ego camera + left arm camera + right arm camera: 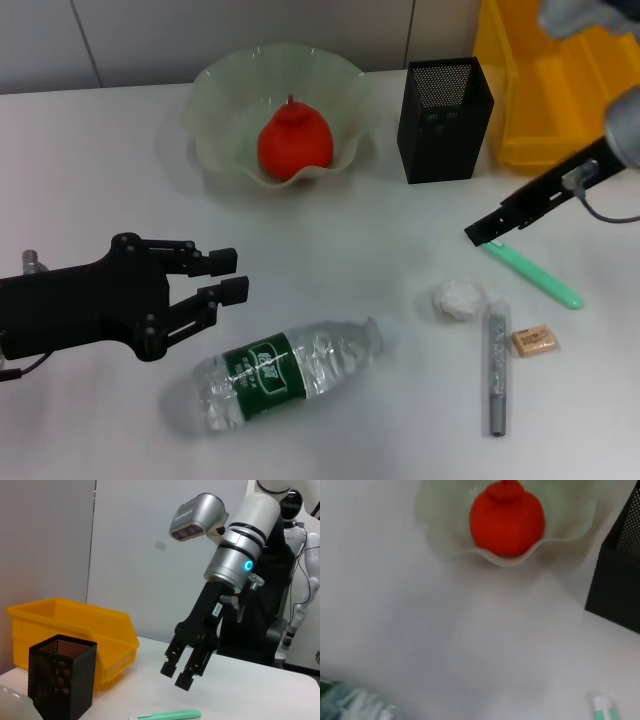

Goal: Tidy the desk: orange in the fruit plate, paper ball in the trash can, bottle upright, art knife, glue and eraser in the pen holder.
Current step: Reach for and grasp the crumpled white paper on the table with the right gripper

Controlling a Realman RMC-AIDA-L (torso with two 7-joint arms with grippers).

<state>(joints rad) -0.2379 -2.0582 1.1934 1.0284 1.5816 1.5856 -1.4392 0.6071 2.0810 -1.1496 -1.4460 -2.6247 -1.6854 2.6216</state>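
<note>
Orange [295,143] already in fruit plate [215,90]; right hand [490,231], fingers slightly spread and empty, moving over green art knife [532,275]; left hand [228,276] spread, empty beside lying bottle [285,372] on worktop [100,180].

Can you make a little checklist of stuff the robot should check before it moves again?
1. Orange in fruit plate: ok.
2. Bottle upright: not ok, lying on its side.
3. Paper ball in trash can: not ok, on the desk.
4. Eraser in pen holder: not ok, on the desk.
5. Left claw open beside the bottle: ok.
6. Right claw empty, above the green art knife: ok.
</note>
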